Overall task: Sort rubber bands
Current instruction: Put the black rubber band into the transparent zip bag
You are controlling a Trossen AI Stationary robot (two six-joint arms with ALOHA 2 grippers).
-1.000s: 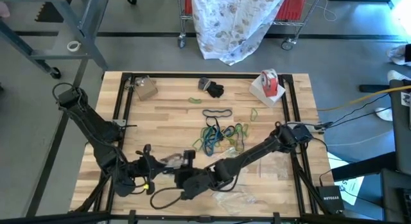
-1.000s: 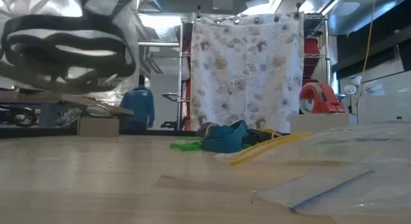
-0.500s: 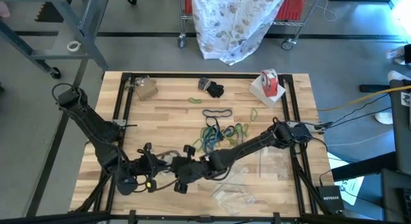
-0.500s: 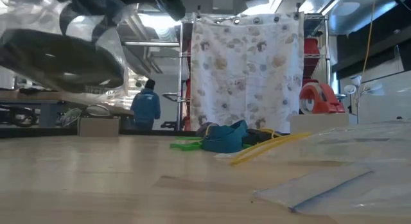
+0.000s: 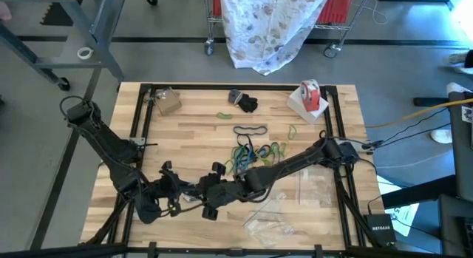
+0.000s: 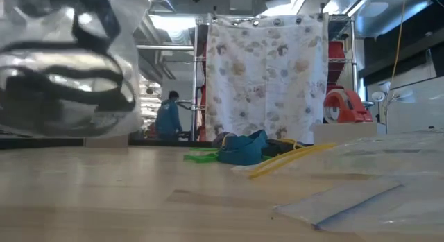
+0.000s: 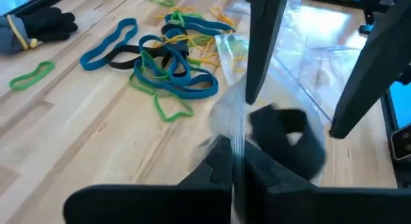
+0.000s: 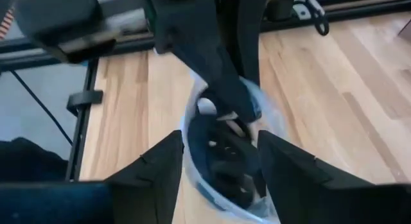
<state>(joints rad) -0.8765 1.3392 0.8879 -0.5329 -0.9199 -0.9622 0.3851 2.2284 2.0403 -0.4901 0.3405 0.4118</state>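
A heap of teal, green, black and tan rubber bands (image 5: 255, 151) lies mid-table, also shown in the left wrist view (image 7: 170, 63). A clear plastic bag (image 8: 225, 153) with black bands inside hangs above the near left of the table (image 6: 69, 68). My left gripper (image 5: 181, 190) is shut on it. My right gripper (image 8: 221, 160) is open, one finger on either side of the bag. My left gripper pinches the clear bag's thin upper edge (image 7: 235, 144) between its two fingers, which slant downward. The bag hangs below them, clear of the table, with the black bands (image 7: 286, 137) in its lower part. My right gripper: whether its fingers (image 8: 157, 169) touch the bag's sides, I cannot tell.
More clear bags (image 5: 270, 221) lie flat at the near right. A red-and-white tape roll on a white box (image 5: 309, 95), a black glove (image 5: 244, 101) and a small tan block (image 5: 168, 101) sit along the far edge. Single bands (image 5: 224, 115) lie loose.
My right gripper has opened, rolled about its wrist and drawn a little toward the far edge and up. The bag, seen flat and slanted a second ago in the low view, now hangs fuller below my left gripper, with the black bands settled inside.
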